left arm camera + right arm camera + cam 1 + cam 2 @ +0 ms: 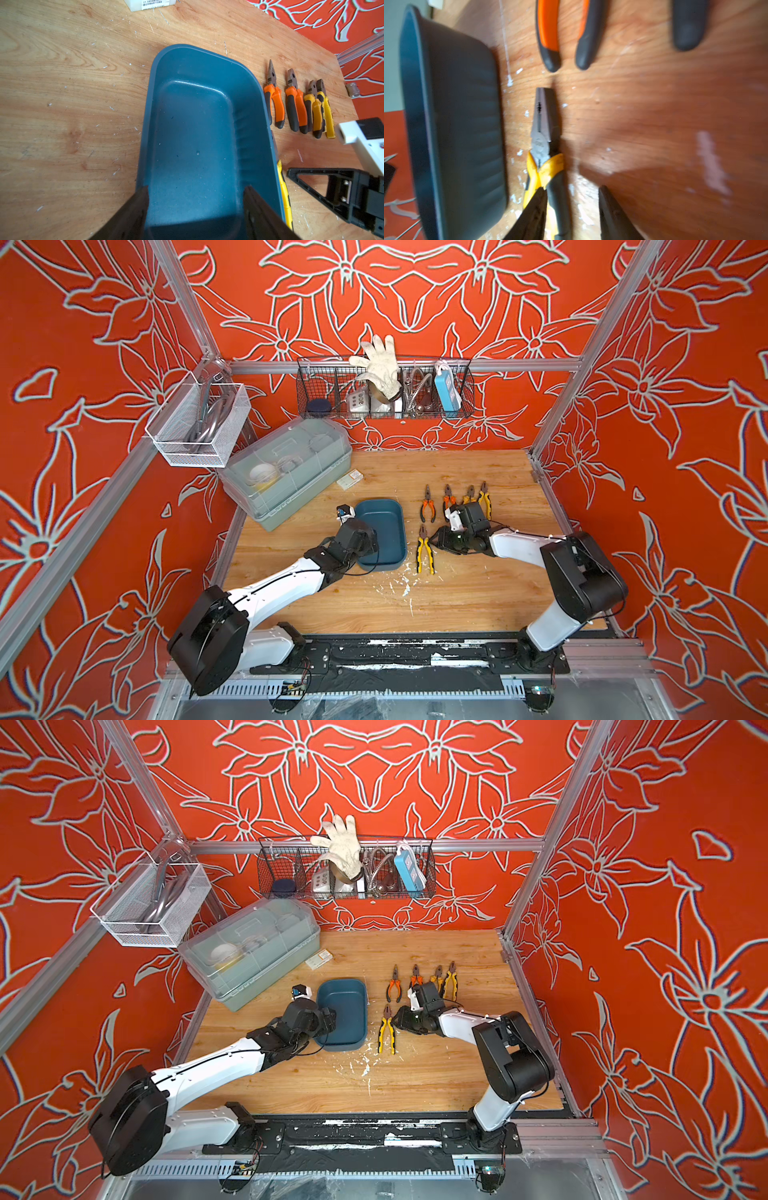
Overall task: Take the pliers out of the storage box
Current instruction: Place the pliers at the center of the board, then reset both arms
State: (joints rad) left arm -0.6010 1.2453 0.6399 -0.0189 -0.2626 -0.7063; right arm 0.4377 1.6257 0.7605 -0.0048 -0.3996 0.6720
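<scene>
The storage box (384, 516) is a dark teal tub on the wooden table, and its inside (197, 135) shows nothing in it. My left gripper (196, 188) is open over the box's near end (330, 1020). Beside the box several pliers lie in a row: two orange-handled (427, 506) (448, 498) and two yellow-handled (469, 494) (484, 498). Another yellow-handled pliers (424, 553) (545, 133) lies flat on the table nearer the front. My right gripper (572, 188) (434, 540) is open low over its handles, with one finger above them and the other off to the side.
A large translucent grey lidded bin (286, 472) stands behind the box on the left, with a small white carton (350, 480) next to it. A wire basket (386, 406) hangs on the back wall and a white mesh basket (199, 423) on the left. White flecks (403, 585) dot the table's front.
</scene>
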